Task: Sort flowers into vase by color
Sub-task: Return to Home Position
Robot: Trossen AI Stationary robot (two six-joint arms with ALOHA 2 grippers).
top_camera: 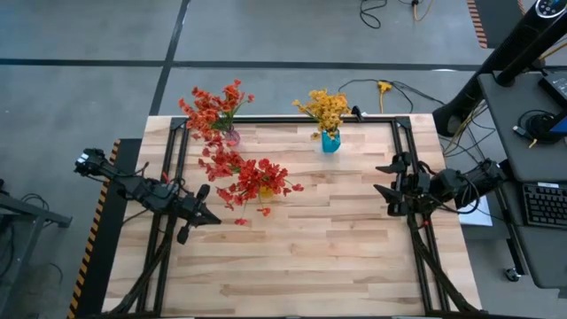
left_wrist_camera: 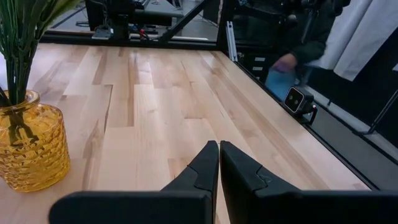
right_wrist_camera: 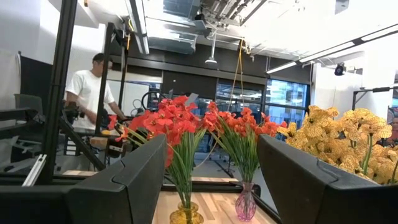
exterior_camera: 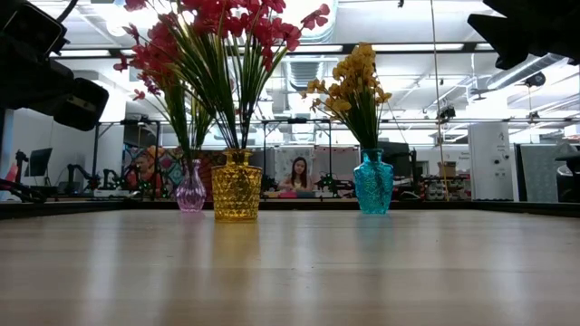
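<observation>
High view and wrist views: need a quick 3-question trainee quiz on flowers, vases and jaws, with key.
1. Multiple choice: the yellow flowers stand in a vase of which colour? A pink, B yellow, C blue.
2. True or false: the left arm's jaws are spread wide open.
3. Count: how many vases stand on the table?
Key: 1 C, the blue vase. 2 false: they are shut; the right arm's jaws are the open ones. 3 three.
</observation>
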